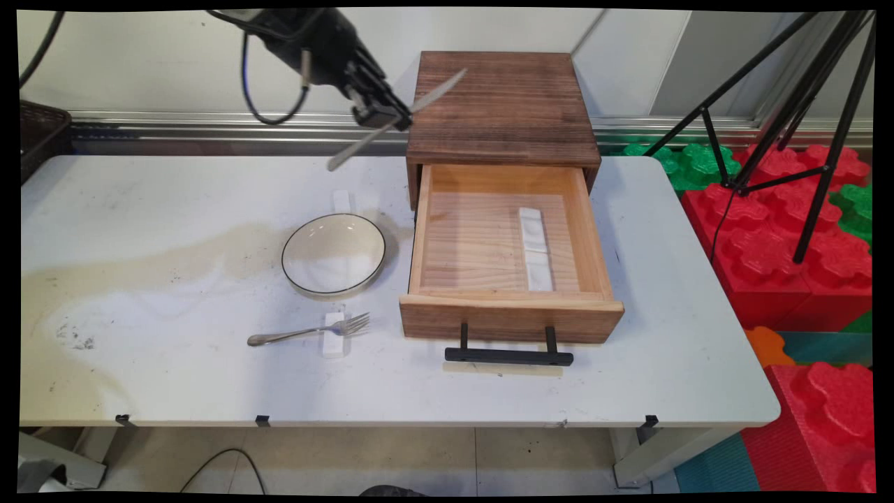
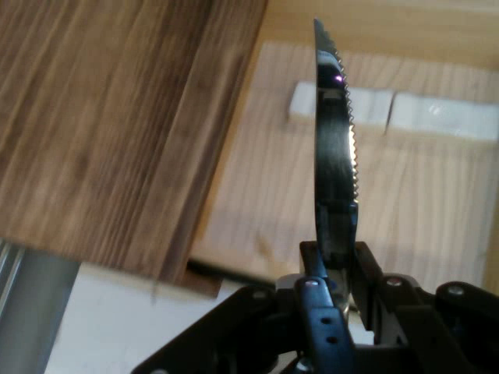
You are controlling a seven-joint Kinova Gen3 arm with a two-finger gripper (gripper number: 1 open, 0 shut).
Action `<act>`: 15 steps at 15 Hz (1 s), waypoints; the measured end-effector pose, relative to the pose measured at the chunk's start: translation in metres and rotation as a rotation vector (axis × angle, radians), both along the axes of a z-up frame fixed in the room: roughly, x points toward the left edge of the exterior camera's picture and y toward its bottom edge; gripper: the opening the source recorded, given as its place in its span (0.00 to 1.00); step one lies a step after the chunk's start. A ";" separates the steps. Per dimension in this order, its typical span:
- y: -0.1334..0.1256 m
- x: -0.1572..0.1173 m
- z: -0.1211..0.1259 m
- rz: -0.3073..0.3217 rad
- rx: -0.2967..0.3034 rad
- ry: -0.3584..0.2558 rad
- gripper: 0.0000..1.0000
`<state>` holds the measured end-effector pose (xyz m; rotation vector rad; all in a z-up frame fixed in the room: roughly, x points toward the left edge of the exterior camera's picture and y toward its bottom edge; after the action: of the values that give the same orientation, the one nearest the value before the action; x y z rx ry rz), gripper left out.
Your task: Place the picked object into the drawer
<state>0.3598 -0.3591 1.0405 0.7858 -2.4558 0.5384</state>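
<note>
The claw (image 1: 380, 112) is squeezed shut on a knife (image 1: 398, 119), pinching it near the middle so both ends stick out and it does not tip. It hangs high in the air by the back left corner of the wooden box (image 1: 503, 105), which sits at the back edge of the worktop (image 1: 174, 377). In the hand view the toothed blade points out over the open drawer (image 1: 513, 311). The drawer is pulled out toward the front edge, so its inside shows, and a white rest (image 1: 536, 248) lies flat on its floor. Left of the drawer sits a bowl (image 1: 334, 253). A fork (image 1: 311, 331) lies nearer the front edge, its prongs propped on a small white block (image 1: 334, 335).
</note>
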 end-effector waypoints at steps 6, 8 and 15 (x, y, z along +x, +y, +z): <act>-0.010 -0.059 -0.010 -0.030 -0.015 0.025 0.00; -0.016 -0.074 -0.015 -0.033 -0.016 0.028 0.00; -0.051 -0.130 -0.049 -0.033 0.001 0.037 0.00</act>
<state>0.2302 -0.4101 0.9913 0.7481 -2.4308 0.5068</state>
